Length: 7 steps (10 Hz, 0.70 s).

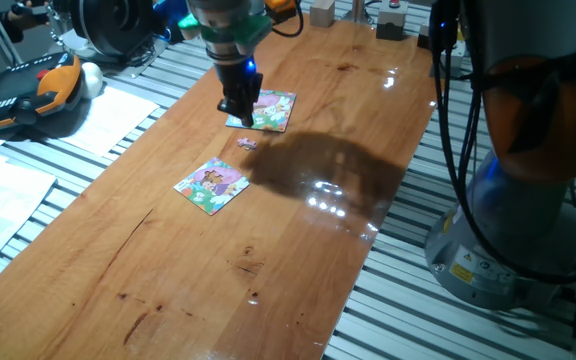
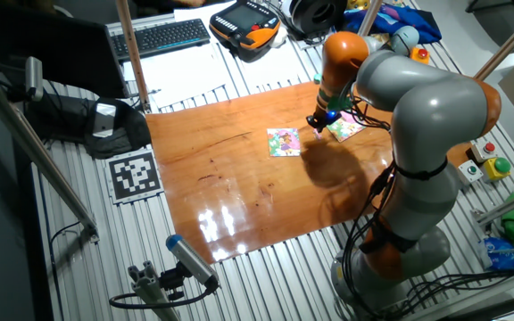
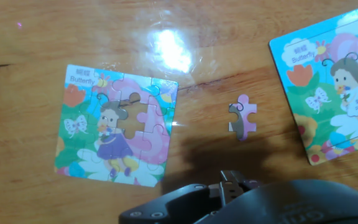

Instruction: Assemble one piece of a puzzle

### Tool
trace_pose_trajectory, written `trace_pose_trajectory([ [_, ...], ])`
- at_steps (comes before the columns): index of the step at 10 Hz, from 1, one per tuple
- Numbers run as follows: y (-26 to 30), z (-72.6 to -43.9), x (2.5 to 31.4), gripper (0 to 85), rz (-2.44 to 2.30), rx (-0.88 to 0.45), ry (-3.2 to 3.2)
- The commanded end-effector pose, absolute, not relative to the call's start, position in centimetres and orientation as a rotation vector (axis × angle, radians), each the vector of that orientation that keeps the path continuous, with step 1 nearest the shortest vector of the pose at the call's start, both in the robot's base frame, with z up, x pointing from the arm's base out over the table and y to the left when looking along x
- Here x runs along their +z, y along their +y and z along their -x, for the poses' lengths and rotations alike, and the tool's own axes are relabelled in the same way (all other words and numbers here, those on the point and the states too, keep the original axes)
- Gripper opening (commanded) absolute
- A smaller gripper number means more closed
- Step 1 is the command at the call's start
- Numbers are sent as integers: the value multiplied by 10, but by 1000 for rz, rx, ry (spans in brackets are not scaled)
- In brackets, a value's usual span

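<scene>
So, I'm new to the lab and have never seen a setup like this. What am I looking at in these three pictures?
It is one robot arm at a wooden table. Two pictures come from fixed cameras on different sides of the table; the third looks down from the arm's hand. At the arm's end is a two-finger gripper, which holds nothing I can see; it is shut. On the table lie the puzzle, a small square picture board with one hole in it, the loose pinkish piece beside it, apart from both boards, and a second picture board. The gripper hangs above the table near the piece and the second board.
</scene>
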<state>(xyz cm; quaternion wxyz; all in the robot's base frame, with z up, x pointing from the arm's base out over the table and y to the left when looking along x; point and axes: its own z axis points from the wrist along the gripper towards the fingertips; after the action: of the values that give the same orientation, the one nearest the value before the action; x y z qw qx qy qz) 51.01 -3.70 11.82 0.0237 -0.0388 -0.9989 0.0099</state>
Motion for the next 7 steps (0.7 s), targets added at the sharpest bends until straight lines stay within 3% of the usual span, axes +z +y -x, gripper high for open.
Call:
trace_pose_trajectory([
  [1, -37, -510, 114, 0, 121, 29, -3091],
  [7, -41, -513, 105, 0, 128, 46, -3091],
])
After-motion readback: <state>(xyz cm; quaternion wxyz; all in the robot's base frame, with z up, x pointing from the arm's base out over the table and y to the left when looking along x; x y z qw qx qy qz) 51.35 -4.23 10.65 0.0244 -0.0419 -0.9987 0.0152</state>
